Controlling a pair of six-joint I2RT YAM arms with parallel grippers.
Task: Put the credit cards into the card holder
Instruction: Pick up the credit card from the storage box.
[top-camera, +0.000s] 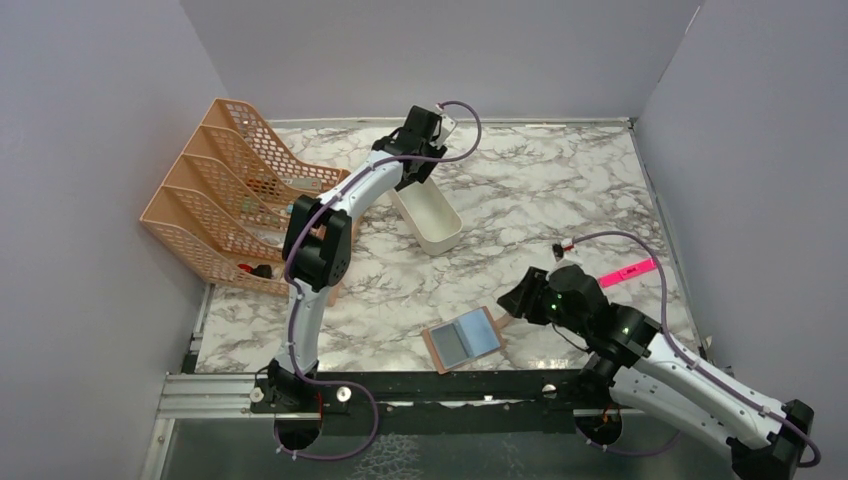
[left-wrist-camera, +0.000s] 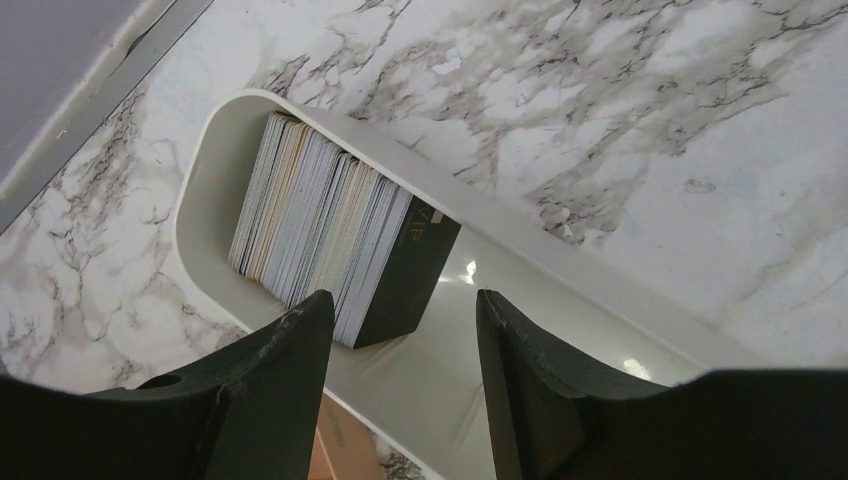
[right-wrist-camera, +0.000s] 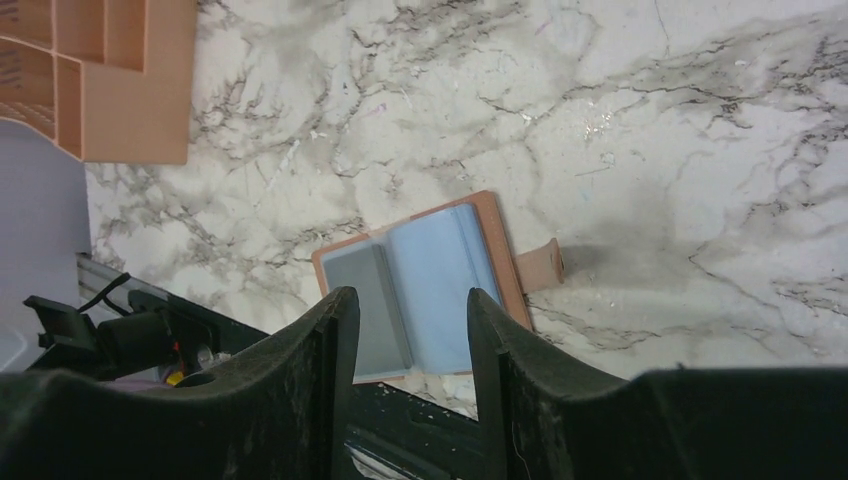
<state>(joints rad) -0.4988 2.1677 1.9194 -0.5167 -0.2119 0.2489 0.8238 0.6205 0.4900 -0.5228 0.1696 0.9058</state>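
A stack of credit cards (left-wrist-camera: 320, 225) stands on edge in the white oblong tray (left-wrist-camera: 196, 205), a dark card (left-wrist-camera: 408, 270) at its front. My left gripper (left-wrist-camera: 403, 298) hovers over that tray (top-camera: 441, 239), open, its fingers astride the stack's dark end with nothing held. The tan card holder (top-camera: 462, 338) lies open near the table's front edge. Its blue sleeves (right-wrist-camera: 440, 270) show, with a grey card (right-wrist-camera: 365, 300) in one and the snap tab (right-wrist-camera: 545, 265) off to the side. My right gripper (right-wrist-camera: 411, 294) is open above it, and in the top view it sits just right of the holder (top-camera: 512, 300).
An orange mesh file rack (top-camera: 235, 190) stands at the left, next to the left arm, and its corner (right-wrist-camera: 120, 80) shows in the right wrist view. A pink highlighter (top-camera: 628, 271) lies at the right behind the right arm. Grey walls enclose the marble table.
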